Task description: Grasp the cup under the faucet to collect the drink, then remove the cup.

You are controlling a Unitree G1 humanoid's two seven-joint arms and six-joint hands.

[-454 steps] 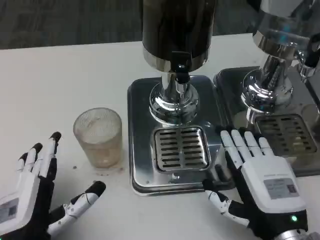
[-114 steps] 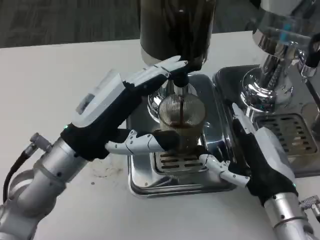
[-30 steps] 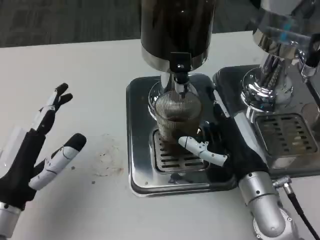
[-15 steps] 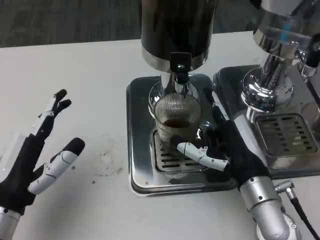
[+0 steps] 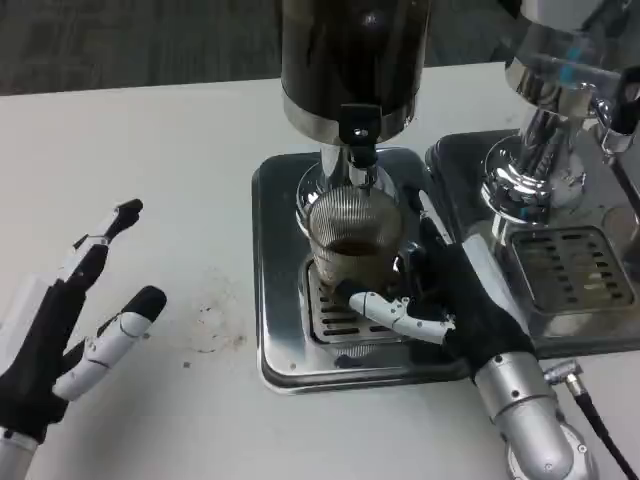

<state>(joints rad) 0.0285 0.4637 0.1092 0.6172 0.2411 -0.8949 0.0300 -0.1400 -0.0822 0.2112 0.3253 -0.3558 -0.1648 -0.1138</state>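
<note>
Cup: the ribbed clear cup (image 5: 350,240) stands upright on the slotted grate (image 5: 340,312), directly under the black faucet (image 5: 360,135). A dark drink fills its lower part.
Right hand: the right hand (image 5: 455,295) reaches in from the right side and is open around the cup. One white finger (image 5: 392,312) lies across the front of the cup near its base, and the black palm is a little to the right of the cup. This hand is not yet grasping the cup.
Left hand: the left hand (image 5: 65,325) is at the left over the white table (image 5: 150,160), well apart from the cup. Its fingers are spread and there is nothing in it, so it is released.
Dispenser: the dark drink tank (image 5: 355,55) stands on a chrome foot at the back of the steel drip tray (image 5: 280,300). The faucet comes out at the front of its lower edge.
Second dispenser: another chrome machine (image 5: 545,120) with its own tray stands just beside the first one, on the right.
Table: some small brown stains (image 5: 215,325) are on the table, left of the tray.
</note>
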